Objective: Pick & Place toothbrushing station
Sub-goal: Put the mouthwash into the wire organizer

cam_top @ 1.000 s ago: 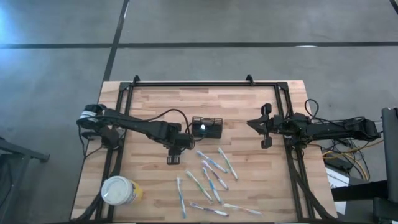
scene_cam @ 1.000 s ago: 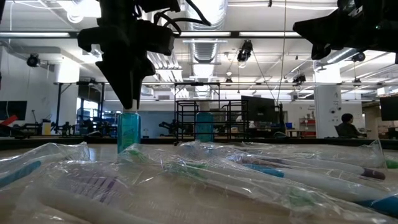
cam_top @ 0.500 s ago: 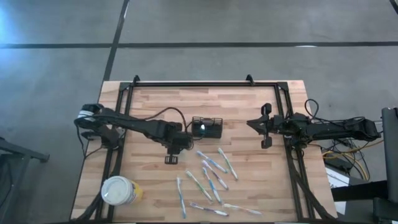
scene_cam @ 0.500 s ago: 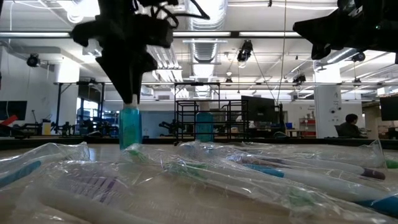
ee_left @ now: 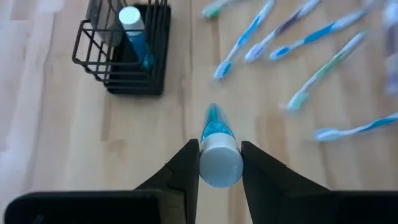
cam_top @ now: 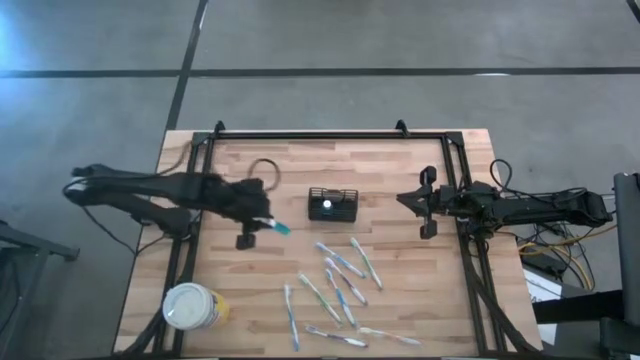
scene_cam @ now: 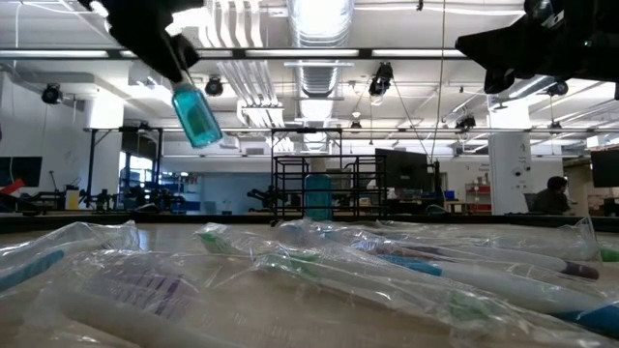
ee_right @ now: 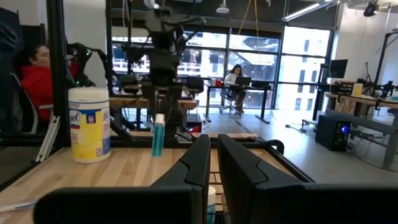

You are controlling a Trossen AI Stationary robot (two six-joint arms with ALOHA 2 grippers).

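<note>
The left hand (ee_left: 214, 163) is clamped on a blue tube with a white cap (ee_left: 219, 155), held clear above the bench (cam_top: 400, 170). At about three o'clock from it in the high view stands the toothbrushing station (cam_top: 333, 205) (another tube upright inside). It looks light, stiff and easily tipped; take it by a slatted wall. The right hand (cam_top: 428, 204) waits at the bench's right edge, fingers nearly together

black slatted holder (ee_left: 124, 53), blue white-capped tube (ee_left: 217, 146)
</note>
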